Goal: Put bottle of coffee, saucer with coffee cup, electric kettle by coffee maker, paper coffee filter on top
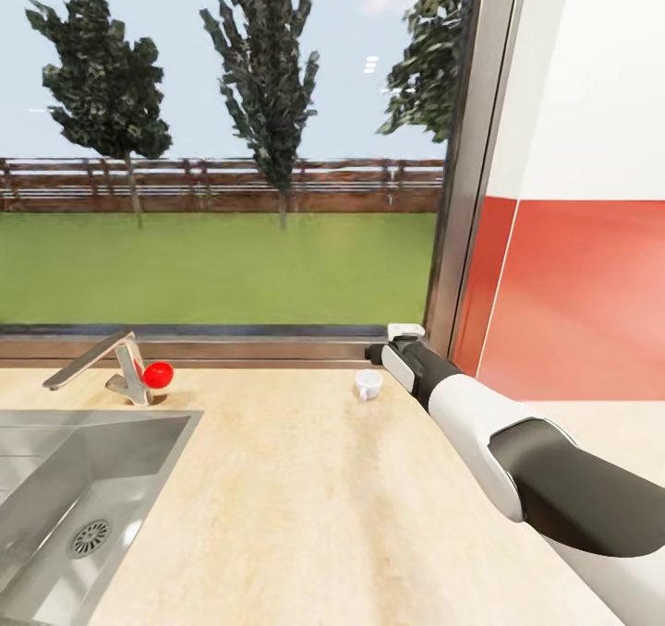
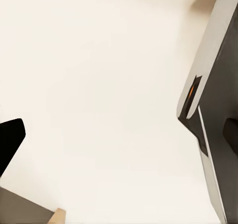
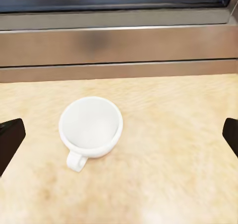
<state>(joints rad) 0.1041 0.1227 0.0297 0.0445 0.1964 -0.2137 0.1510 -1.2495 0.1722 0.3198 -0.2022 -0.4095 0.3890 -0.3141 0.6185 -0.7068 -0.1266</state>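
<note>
The cup [image 3: 91, 126] stands upright on the counter [image 1: 305, 506], mouth up and empty inside, its white bowl bare of any print. In the right wrist view its small handle [image 3: 75, 161] points toward the camera, away from the window sill [image 3: 119, 48]. In the head view the cup [image 1: 368, 384] sits near the back edge of the counter, just beside the tip of the right arm [image 1: 517, 441], which reaches out over the counter toward the window.

The right gripper [image 3: 119, 140] is spread wide: its two dark fingertips [image 3: 10, 140] show at the far edges of the wrist view, the cup lying between them and beyond, untouched.

Well to the left, the sink [image 1: 65, 487] is empty, with a drain [image 1: 90, 537] in its floor. A faucet [image 1: 102, 363] stands behind it, with a red ball [image 1: 158, 374] just beside its base.

The left gripper [image 2: 119, 135] is seen over a pale surface, one dark fingertip [image 2: 10, 140] at each edge, set wide apart, holding nothing.
</note>
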